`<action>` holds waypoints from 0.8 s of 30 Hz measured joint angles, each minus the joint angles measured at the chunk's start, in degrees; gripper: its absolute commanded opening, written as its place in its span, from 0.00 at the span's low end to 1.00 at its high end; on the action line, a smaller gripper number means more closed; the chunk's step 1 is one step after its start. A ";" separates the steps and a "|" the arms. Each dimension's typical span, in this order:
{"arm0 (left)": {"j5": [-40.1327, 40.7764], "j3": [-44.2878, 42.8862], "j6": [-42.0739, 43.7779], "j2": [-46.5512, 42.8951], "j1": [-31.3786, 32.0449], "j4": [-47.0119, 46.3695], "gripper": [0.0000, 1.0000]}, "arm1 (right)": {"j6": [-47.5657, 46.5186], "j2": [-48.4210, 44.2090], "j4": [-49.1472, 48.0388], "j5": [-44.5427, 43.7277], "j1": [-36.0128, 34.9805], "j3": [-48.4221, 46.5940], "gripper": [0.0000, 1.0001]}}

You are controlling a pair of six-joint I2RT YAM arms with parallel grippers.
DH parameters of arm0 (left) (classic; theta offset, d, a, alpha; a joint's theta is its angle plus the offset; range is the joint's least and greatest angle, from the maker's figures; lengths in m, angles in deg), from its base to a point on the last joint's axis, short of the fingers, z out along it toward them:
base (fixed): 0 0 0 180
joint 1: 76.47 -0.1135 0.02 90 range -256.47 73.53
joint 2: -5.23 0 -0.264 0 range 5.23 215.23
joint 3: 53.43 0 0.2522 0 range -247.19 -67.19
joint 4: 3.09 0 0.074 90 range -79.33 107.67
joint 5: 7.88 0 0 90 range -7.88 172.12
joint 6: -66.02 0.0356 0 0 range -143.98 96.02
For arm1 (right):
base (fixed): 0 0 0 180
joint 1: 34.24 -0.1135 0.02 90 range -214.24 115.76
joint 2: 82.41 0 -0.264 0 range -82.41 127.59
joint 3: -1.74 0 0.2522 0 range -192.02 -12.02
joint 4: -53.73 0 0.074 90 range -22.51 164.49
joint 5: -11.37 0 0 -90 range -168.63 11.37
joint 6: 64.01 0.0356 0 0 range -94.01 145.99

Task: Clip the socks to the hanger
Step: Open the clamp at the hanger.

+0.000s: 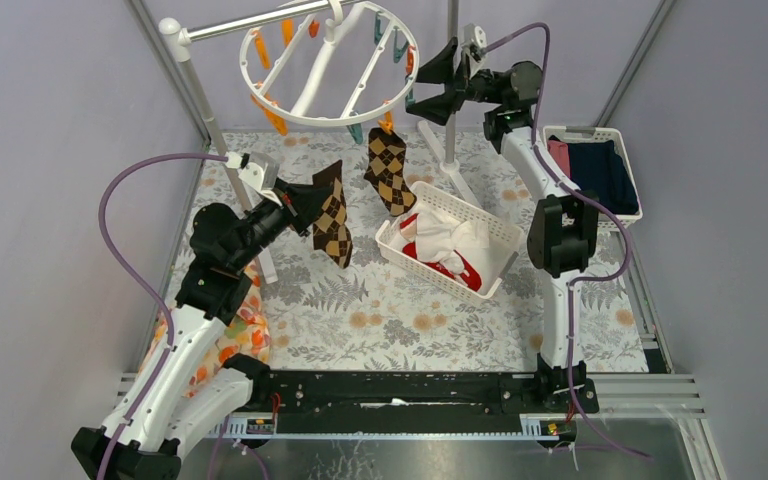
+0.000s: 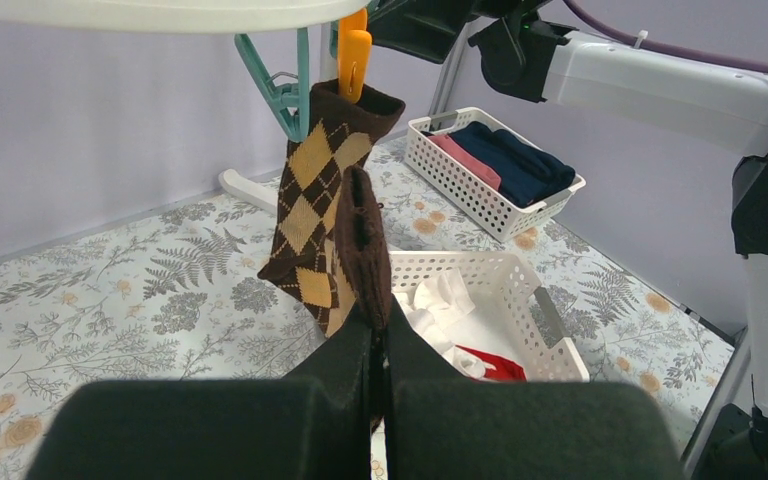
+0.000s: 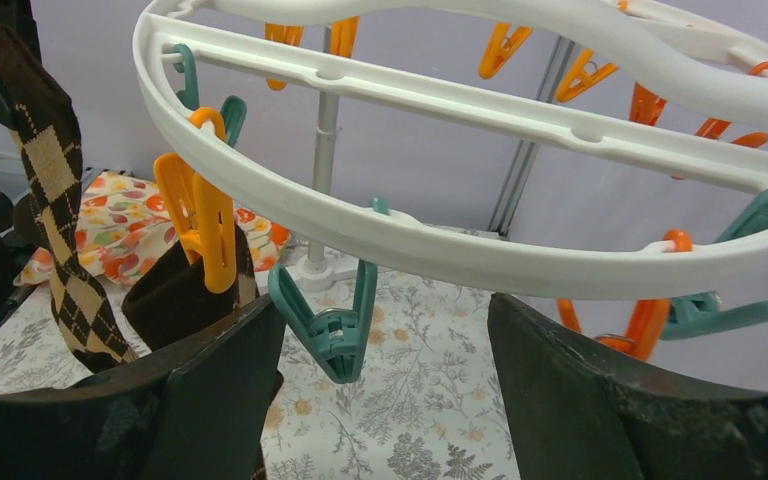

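left tool (image 2: 380, 345): pinching argyle sock (image 2: 362, 240); right tool (image 3: 385, 325): spread wide

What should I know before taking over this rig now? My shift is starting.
Left gripper: shut on one argyle sock, held up near the hanger.
Right gripper: open, facing a free teal clothespin on the rim.
Done: the other argyle sock hangs from an orange clothespin.
Left: clip the held sock, then the red socks and whitish sock lying in the white basket.
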 measured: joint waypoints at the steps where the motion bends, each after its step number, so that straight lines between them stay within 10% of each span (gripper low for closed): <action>1: -0.09 0.00 0.00 0.00 0.00 0.00 0.00 | 0.22 0.17 -0.02 0.17 -0.24 -0.02 0.80; 24: -0.37 0.00 -0.02 0.00 -0.37 -0.20 0.00 | 5.55 0.66 -3.69 0.72 -1.14 -0.76 0.66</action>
